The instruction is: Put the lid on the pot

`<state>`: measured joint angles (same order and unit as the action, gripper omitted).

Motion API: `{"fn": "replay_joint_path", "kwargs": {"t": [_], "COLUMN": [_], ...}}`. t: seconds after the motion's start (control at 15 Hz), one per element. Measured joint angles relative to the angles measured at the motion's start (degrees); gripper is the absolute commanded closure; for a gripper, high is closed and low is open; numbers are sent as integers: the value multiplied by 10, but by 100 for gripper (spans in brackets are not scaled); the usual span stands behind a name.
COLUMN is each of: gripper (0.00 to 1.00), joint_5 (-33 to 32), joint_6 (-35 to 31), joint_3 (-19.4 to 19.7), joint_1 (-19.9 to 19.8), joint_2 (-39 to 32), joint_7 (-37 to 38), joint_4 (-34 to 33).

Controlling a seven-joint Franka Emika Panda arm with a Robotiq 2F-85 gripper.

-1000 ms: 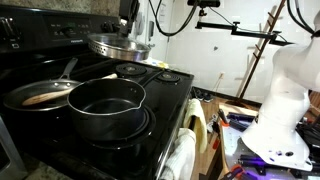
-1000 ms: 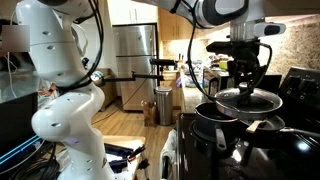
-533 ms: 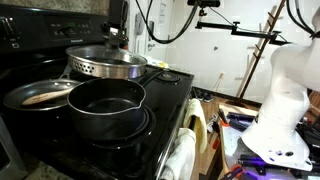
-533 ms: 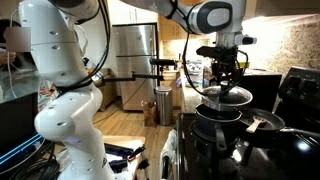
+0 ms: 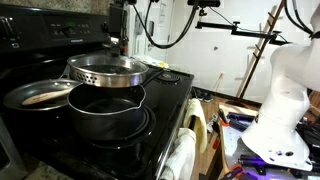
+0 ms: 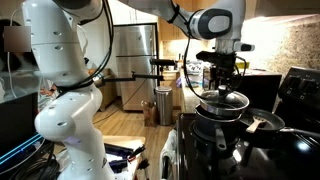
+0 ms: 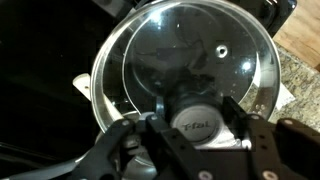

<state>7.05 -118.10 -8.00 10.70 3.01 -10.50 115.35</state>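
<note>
The lid is round clear glass with a shiny steel rim. It hangs just above the back of the dark pot on the stove's front burner. My gripper is shut on the lid's dark knob. In the wrist view the glass lid fills the frame, with the pot dimly visible beneath it. In an exterior view the lid sits just over the pot, with the gripper above it.
A frying pan with a long metal handle sits on the burner beside the pot. The black stove has a control panel behind. A towel hangs on the oven front. A white robot base stands nearby.
The gripper has carried the lid from the back of the stove forward and down until it hovers over the pot.
</note>
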Motion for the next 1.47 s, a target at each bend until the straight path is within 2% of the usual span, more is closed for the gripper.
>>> {"fn": "replay_joint_path", "kwargs": {"t": [0.8, 1.47], "gripper": [66, 66], "joint_5": [-15, -30], "joint_6": [-4, -5], "joint_3": [-31, -34], "joint_1": [4, 9], "joint_2": [-26, -41], "joint_7": [20, 20], "joint_4": [9, 5]}}
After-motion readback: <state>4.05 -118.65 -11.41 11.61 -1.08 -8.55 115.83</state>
